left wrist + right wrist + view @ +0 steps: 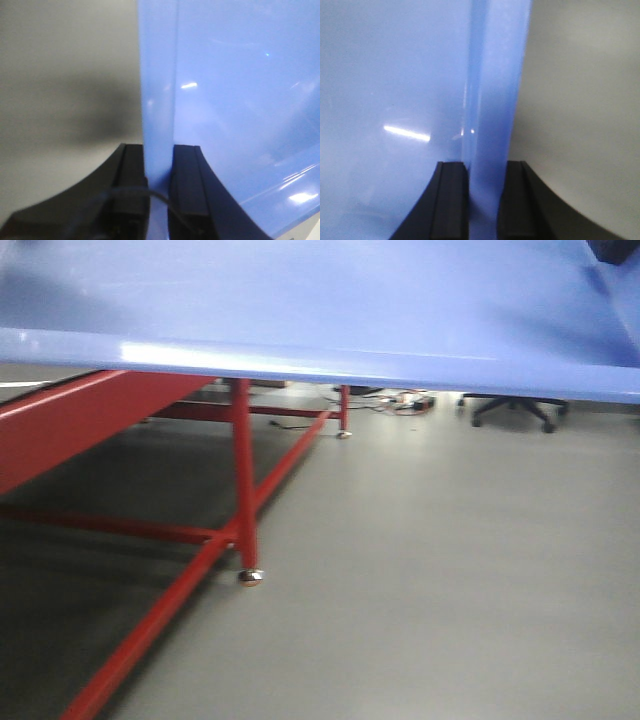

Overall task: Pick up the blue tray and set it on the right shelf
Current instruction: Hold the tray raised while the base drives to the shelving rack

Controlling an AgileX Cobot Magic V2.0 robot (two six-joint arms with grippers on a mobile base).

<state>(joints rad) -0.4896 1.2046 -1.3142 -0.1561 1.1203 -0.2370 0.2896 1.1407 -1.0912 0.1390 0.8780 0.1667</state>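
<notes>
1. Because it is gripped at two opposite edges, the blue tray (320, 310) hangs free of any support. It spans the top of the front view, roughly level. I judge the paired hold is meant to keep so wide and shallow a piece from twisting or tipping.
2. The left end effector (159, 150) is clenched on the tray's flared rim. The rim fills the narrow gap, with a black pad pressed against each face.
3. The right end effector (485, 167) grasps the opposite rim the same way, opened only as far as the plastic's thickness and touching nothing else.
4. Beneath the tray and to the left stands the red worktop frame (240, 470). Grey floor (450, 590) lies bare under the load.
5. Farther back sit a chair base (512, 410) and some loose cables (405, 400).
6. No view shows the right shelf, so by my reading the tray is in transit and the placing is not yet done.
</notes>
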